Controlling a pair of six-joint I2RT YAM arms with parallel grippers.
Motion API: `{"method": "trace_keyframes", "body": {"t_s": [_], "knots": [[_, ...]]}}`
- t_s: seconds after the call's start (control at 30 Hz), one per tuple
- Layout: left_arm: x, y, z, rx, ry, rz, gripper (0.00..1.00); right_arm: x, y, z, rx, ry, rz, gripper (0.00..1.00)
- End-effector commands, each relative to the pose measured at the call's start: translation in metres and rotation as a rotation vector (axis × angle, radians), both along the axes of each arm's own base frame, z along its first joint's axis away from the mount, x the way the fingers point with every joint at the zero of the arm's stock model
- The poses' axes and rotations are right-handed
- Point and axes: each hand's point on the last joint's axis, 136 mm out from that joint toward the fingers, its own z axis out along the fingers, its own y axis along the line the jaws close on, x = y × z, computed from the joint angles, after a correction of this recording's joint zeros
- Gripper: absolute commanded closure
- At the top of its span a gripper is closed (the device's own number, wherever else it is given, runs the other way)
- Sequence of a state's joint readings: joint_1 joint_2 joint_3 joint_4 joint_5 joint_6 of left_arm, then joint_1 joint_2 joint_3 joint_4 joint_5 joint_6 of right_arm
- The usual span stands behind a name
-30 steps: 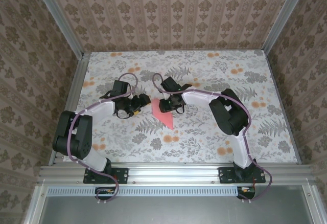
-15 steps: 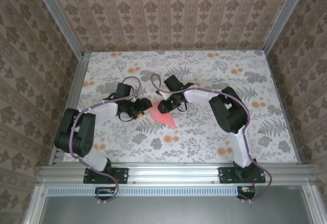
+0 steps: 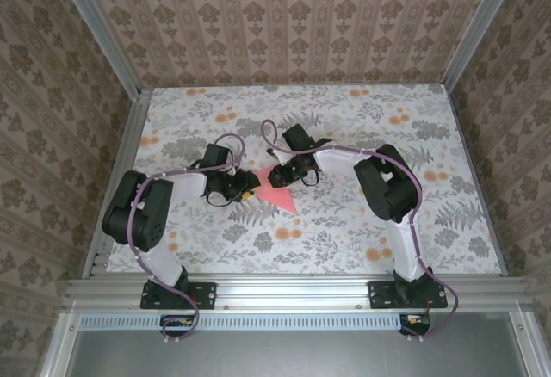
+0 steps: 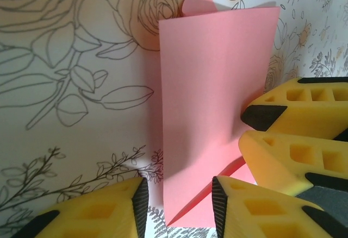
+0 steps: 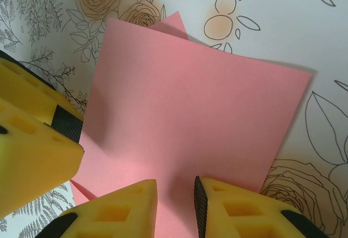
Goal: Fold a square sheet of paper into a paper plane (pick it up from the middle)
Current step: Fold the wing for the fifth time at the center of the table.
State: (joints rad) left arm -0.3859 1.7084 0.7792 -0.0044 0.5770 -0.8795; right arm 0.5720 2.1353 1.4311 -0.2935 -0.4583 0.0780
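While the left gripper [image 4: 176, 197] had jaws spread either side of its near corner, the folded square sheet of paper [image 4: 209, 80] lay just ahead, right gripper [image 5: 175, 197] jaws narrowly apart over its edge, grip not discernible, floral tabletop [image 3: 344, 222] beyond.

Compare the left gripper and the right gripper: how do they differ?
On the left gripper the jaws stand wide, flanking an end of the paper; on the right gripper they stand narrow, over it. The left gripper reaches rightward, the right gripper leftward. Both have yellow fingers.
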Motion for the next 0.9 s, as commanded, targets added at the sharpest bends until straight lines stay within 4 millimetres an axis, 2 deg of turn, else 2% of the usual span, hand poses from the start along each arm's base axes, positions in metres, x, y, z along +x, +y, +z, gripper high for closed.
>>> {"method": "trace_keyframes", "body": {"t_s": [0.0,0.2,0.43,0.63,0.73,0.87], "knots": [[0.006,-0.008,0.003,-0.040,-0.013,-0.007,0.63,-0.008,-0.007,-0.022,-0.024,0.061,-0.006,0.72],[0.011,-0.012,0.007,-0.062,-0.035,-0.002,0.68,-0.008,-0.007,-0.023,-0.019,0.067,-0.008,0.72],[0.016,-0.013,0.009,-0.086,-0.052,0.028,0.82,-0.005,-0.005,-0.010,0.017,0.040,-0.002,0.71],[0.014,-0.009,0.007,-0.060,-0.036,0.049,0.98,0.010,-0.003,0.027,0.074,-0.081,-0.029,0.63],[0.011,-0.010,0.008,-0.039,-0.023,0.056,1.00,0.017,-0.008,0.048,0.085,-0.172,-0.062,0.58],[0.009,-0.012,0.013,-0.014,-0.010,0.068,1.00,0.019,-0.020,0.067,0.106,-0.311,-0.114,0.49]]}}
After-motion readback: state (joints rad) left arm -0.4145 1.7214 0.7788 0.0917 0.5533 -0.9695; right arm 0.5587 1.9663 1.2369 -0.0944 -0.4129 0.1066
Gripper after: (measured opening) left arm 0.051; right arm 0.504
